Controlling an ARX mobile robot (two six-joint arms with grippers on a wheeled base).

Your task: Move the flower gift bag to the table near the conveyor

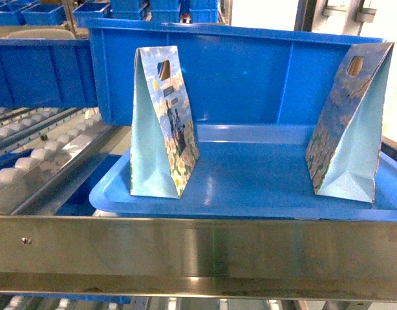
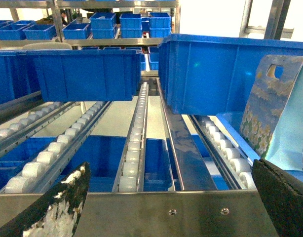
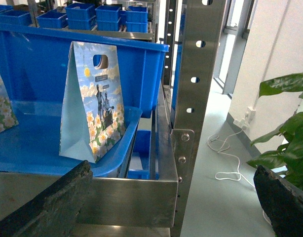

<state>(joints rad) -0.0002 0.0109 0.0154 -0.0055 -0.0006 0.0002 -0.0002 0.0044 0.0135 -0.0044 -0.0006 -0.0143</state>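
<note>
Two flower gift bags stand upright on a shallow blue tray (image 1: 250, 190) on the conveyor (image 1: 37, 161): one at the left (image 1: 163, 123), one at the right (image 1: 350, 129). Neither gripper shows in the head view. My left gripper (image 2: 170, 170) is open and empty, low in front of the steel rail, with a flower gift bag (image 2: 275, 116) ahead to its right. My right gripper (image 3: 172, 170) is also open and empty; a bag (image 3: 92, 106) stands ahead to its left, and another bag's edge (image 3: 1, 106) shows at the frame's left. The table is out of view.
A large blue bin (image 1: 250, 71) stands right behind the bags. A steel front rail (image 1: 198, 248) crosses in front of the tray. More blue bins (image 2: 77, 74) sit on the roller lanes (image 2: 134, 143). A steel upright (image 3: 196, 74), a white cable (image 3: 230, 158) and a plant (image 3: 289, 123) lie to the right.
</note>
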